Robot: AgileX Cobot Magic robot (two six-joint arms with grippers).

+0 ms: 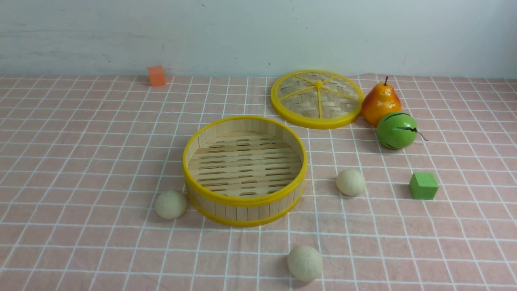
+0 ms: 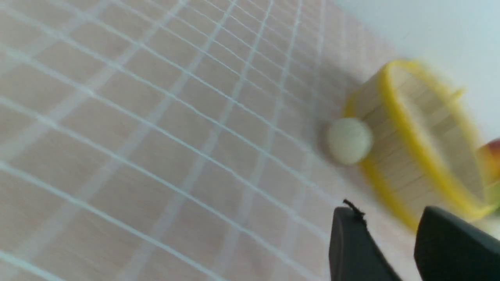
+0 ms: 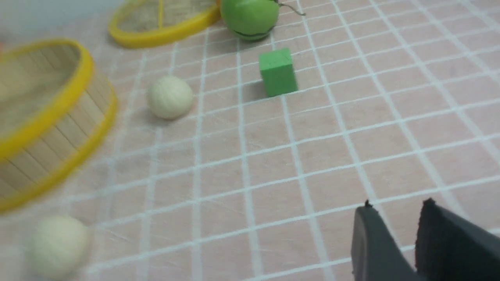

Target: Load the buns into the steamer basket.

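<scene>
The steamer basket (image 1: 242,201) stands mid-table with nothing in it. Three cream-white buns lie on the cloth around it: one touching or nearly touching its left side (image 1: 171,205), one to its right (image 1: 350,182), one in front near the table's near edge (image 1: 305,262). Neither arm shows in the front view. My left gripper (image 2: 386,212) is open and empty, above the cloth short of the left bun (image 2: 349,140) and the basket (image 2: 394,156). My right gripper (image 3: 397,206) is narrowly open and empty, well away from the right bun (image 3: 170,96) and the front bun (image 3: 58,246).
A flat woven lid (image 1: 318,99) lies behind the basket to the right. Beside it stand a pear (image 1: 380,103) and a green striped ball (image 1: 396,130). A green cube (image 1: 423,186) sits right of the right bun. An orange cube (image 1: 156,76) is at the far left by the wall.
</scene>
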